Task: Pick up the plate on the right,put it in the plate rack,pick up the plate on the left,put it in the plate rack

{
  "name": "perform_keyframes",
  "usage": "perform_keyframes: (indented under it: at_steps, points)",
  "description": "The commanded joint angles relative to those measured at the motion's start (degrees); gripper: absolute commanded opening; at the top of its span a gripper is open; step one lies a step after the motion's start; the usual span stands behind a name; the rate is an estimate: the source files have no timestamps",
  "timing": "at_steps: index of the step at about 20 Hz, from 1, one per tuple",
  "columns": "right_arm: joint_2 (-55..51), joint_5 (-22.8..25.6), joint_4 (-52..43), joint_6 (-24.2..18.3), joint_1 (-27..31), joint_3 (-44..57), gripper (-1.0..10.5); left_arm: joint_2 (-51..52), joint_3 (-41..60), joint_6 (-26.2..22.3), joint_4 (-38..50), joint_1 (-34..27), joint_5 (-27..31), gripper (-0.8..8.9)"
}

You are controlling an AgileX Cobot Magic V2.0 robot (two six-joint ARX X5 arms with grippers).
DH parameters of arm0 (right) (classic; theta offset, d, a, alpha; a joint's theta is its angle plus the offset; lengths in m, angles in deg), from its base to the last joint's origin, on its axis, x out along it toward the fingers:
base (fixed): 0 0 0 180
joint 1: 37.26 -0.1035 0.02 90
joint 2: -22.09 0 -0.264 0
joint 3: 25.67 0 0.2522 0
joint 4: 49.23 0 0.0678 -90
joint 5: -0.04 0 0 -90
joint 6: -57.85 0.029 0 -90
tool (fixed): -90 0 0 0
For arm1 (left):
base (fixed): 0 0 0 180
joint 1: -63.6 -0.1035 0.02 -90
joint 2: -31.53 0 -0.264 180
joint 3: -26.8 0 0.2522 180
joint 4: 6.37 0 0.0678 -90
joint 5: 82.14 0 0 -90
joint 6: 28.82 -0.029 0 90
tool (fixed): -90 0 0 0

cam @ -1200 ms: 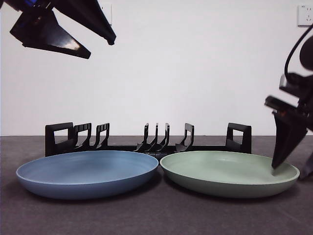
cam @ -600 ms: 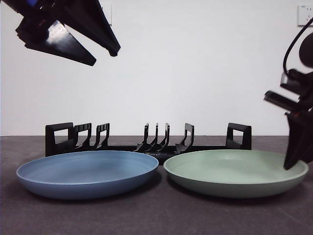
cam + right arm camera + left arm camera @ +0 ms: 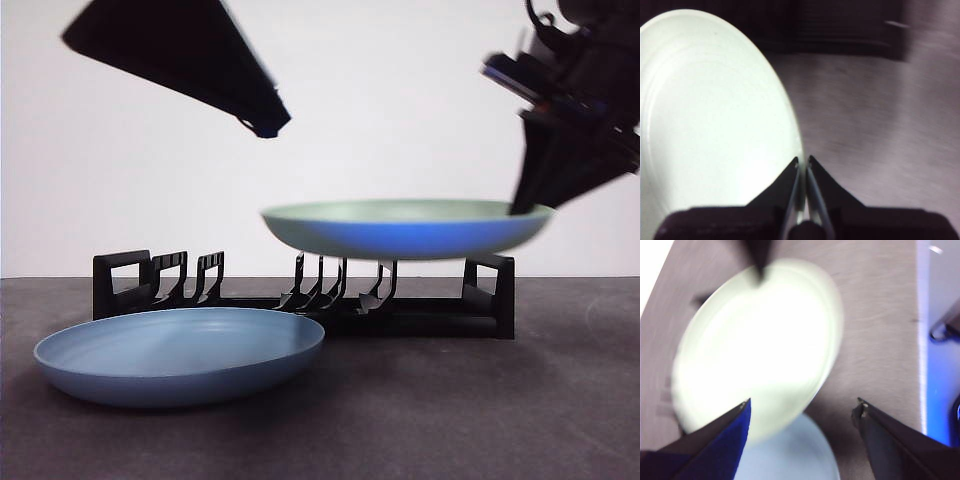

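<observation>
The green plate hangs level in the air above the black plate rack, held by its right rim in my right gripper, which is shut on it; the right wrist view shows the jaws pinching the rim. The blue plate lies on the table in front of the rack's left half. My left gripper hovers open high above the blue plate, and its wrist view looks down on the lifted green plate and part of the blue plate.
The rack has upright prongs and a loop handle at each end. A white wall rises behind the dark table.
My right gripper closed on the green plate's right rim and lifted it off the table to above the rack. The left gripper shifted right.
</observation>
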Motion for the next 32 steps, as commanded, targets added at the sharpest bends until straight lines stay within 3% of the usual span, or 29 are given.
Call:
perform_keyframes:
  at_steps: [1, 6, 10, 13, 15, 23, 24, 27, 32]
  points:
    - [0.11, -0.26, 0.81, 0.96, -2.12, -1.51, -0.2, -1.36, -0.31, -4.52, -0.35, 1.60, 0.24, 3.50]
    - [0.11, -0.37, 3.74, 0.94, -4.87, -3.98, -0.2, -7.82, -0.31, -5.51, -1.86, 1.86, 0.39, 3.50]
    - [0.11, -3.41, 4.13, 0.92, -4.87, -3.98, -0.2, -12.22, -0.31, -5.55, -0.48, 1.84, 1.95, 3.18]
    - [0.11, -3.26, 4.15, 0.72, -4.87, -3.98, -0.2, -12.81, -0.31, -5.55, -0.02, 1.86, 3.50, 0.76]
    - [0.11, -3.26, 4.15, 0.48, -4.87, -3.98, -0.2, -12.81, -0.31, -5.55, 0.02, 1.81, 3.56, -0.12]
    - [-0.26, -3.26, 3.74, -0.17, -4.66, -4.11, 0.1, -12.79, -0.31, -5.38, 0.00, 1.81, 6.32, -0.09]
    - [-0.48, -3.17, 3.56, -0.20, -4.59, -4.33, 0.6, -12.79, -0.31, -5.29, 0.04, 1.81, 6.73, -0.09]
    - [-2.64, -3.21, 2.14, -0.57, -3.23, -5.05, 3.5, -12.79, -0.31, -3.32, 0.02, 1.81, 7.76, -0.09]
    - [-10.71, -3.04, -7.21, 0.57, -0.39, -5.09, 3.5, -12.76, -0.46, 2.97, 4.46, 1.66, 9.14, -0.09]
